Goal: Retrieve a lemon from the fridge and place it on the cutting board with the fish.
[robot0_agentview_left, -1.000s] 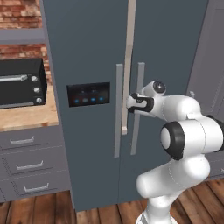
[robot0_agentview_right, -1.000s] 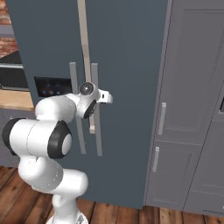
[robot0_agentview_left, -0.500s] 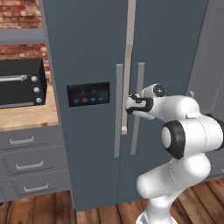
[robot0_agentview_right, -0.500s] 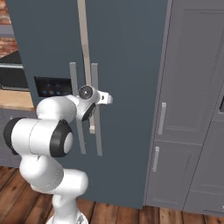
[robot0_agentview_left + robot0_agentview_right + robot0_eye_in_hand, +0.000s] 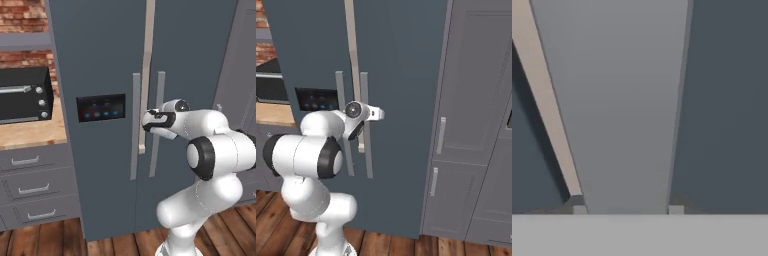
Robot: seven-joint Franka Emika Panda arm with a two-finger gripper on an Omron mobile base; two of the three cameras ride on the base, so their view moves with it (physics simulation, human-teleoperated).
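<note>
The fridge (image 5: 100, 60) is a tall slate-grey cabinet with both doors closed, so the lemon is hidden. My gripper (image 5: 151, 122) is pressed up to the right door's long pale handle (image 5: 159, 95) at about mid height, also seen from the other side as gripper (image 5: 372, 115) on handle (image 5: 365, 150). In the hand view the handle (image 5: 627, 100) runs up between my two fingertips (image 5: 579, 210), which are shut on its edges; gripper (image 5: 627, 210). The cutting board and the fish are out of view.
A black countertop oven (image 5: 22, 95) sits on the counter left of the fridge, above grey drawers (image 5: 30, 187). Tall grey cabinets (image 5: 476, 125) stand right of the fridge. The left door's handle (image 5: 135, 125) hangs close beside the held one.
The fingers have closed from wide open onto the right door handle. The hand has crept slightly closer to the door. The doors have not moved.
</note>
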